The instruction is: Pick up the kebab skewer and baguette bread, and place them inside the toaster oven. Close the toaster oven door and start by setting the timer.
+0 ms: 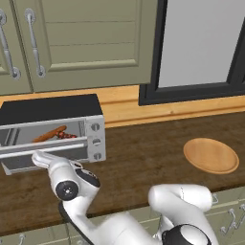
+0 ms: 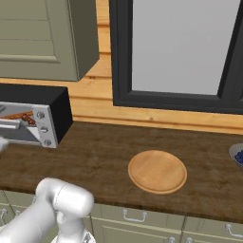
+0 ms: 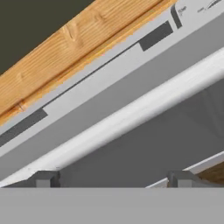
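The toaster oven [image 1: 52, 111] stands at the counter's left end, also at the left edge of the right base view [image 2: 42, 107]. Its door [image 1: 72, 152] hangs partly open, tilted outward from the bottom hinge. Inside lie the orange-brown baguette bread [image 1: 49, 134] and, just to its right, the dark-chunked kebab skewer [image 1: 68, 136]. My hand reaches in low against the door's outer face from the front. In the hand view my gripper [image 3: 113, 179] is open, fingertips [image 3: 46, 178] wide apart, right at the door's grey glass [image 3: 144, 148] just below its pale handle bar [image 3: 131, 116].
A round wooden plate [image 1: 211, 155] lies on the dark wood counter [image 1: 143, 158] to the right, also seen from the other side [image 2: 157, 171]. A bowl [image 2: 237, 154] sits at the far right edge. Green wall cabinets [image 1: 86, 43] hang above the oven, next to a dark-framed window [image 2: 180, 47].
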